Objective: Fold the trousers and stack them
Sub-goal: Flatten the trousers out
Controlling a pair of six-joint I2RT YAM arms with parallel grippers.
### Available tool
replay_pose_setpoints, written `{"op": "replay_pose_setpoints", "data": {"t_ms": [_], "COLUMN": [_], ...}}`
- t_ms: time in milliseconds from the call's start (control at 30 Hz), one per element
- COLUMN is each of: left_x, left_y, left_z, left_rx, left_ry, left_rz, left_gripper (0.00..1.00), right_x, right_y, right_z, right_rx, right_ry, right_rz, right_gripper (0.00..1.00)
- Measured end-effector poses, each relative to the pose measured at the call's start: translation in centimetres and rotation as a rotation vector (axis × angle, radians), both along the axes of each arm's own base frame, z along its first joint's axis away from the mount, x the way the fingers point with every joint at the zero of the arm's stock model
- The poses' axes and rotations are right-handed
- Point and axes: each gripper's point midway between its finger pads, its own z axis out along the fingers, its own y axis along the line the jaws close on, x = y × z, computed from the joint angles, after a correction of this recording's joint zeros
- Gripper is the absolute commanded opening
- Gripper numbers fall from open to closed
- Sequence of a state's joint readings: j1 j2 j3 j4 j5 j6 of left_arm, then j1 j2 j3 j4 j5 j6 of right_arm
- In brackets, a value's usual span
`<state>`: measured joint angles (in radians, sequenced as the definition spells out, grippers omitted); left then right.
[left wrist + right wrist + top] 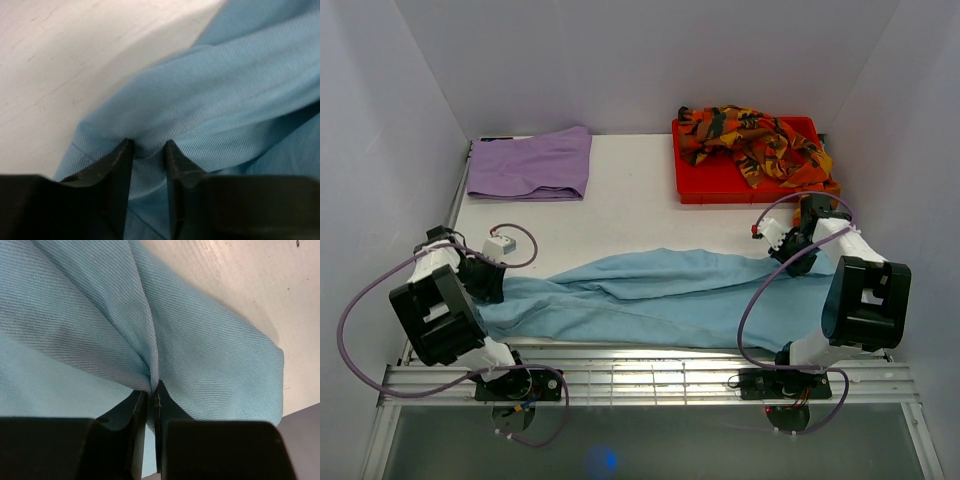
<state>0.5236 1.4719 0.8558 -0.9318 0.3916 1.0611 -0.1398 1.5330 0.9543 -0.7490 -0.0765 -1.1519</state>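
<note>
The light blue trousers (660, 295) lie stretched left to right across the near part of the table. My left gripper (488, 280) is at their left end; in the left wrist view its fingers (120, 165) hold a bunched fold of blue cloth (210, 100) between them. My right gripper (790, 255) is at their right end, shut tight on a pinched ridge of the blue cloth (90, 315). The lilac trousers (532, 163) lie folded at the back left. The orange-red-black patterned trousers (755, 137) lie crumpled in a red tray (705, 185).
The red tray stands at the back right, just behind my right arm. White walls close in the left, back and right sides. A metal rail (650, 380) runs along the near edge, close to the blue cloth.
</note>
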Motion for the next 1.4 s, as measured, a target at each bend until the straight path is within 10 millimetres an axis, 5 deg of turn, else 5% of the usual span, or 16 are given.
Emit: {"op": "replay_pose_setpoints", "data": {"t_ms": [67,133,333,400,433,600,667,833,967,1133,1400], "left_x": [0.9,2.9,13.2,15.7,16.8,18.2,17.2,15.0,13.1,11.2,12.3], "left_y": [0.3,0.8,3.5,3.9,4.0,4.6,5.1,5.8,4.2,2.6,1.8], "left_z": [-0.5,-0.2,2.3,4.0,4.9,8.7,9.8,13.3,15.0,13.3,11.7], "left_rx": [-0.021,-0.053,-0.121,-0.139,-0.149,-0.163,-0.172,-0.125,-0.085,-0.081,-0.063], "left_ry": [0.027,0.029,-0.142,-0.205,-0.236,-0.326,-0.342,-0.422,-0.477,-0.457,-0.452], "left_rz": [0.05,0.105,0.208,0.209,0.204,0.161,0.164,0.144,0.049,-0.024,-0.122], "left_gripper": [0.09,0.0,0.0,0.18,0.24,0.68,0.7,0.74,0.75,0.75,0.76], "right_x": [0.1,0.6,4.1,5.8,6.5,8.8,8.7,5.8,1.1,-5.2,-10.7], "right_y": [0.0,0.0,0.2,0.6,0.7,0.1,-0.2,-0.5,0.6,2.3,4.8], "right_z": [-0.2,-0.2,0.4,1.0,1.3,3.4,4.1,6.2,7.8,6.0,3.2], "right_rx": [0.004,0.008,0.033,0.054,0.061,0.055,0.052,0.043,0.063,0.116,0.19], "right_ry": [0.007,0.01,-0.036,-0.065,-0.078,-0.119,-0.118,-0.104,-0.089,0.031,0.202], "right_rz": [-0.011,-0.027,-0.083,-0.097,-0.098,-0.131,-0.133,-0.12,-0.065,-0.012,0.033], "right_gripper": [0.08,0.08,0.08,0.09,0.27,0.76,0.85,0.84,0.82,0.83,0.82]}}
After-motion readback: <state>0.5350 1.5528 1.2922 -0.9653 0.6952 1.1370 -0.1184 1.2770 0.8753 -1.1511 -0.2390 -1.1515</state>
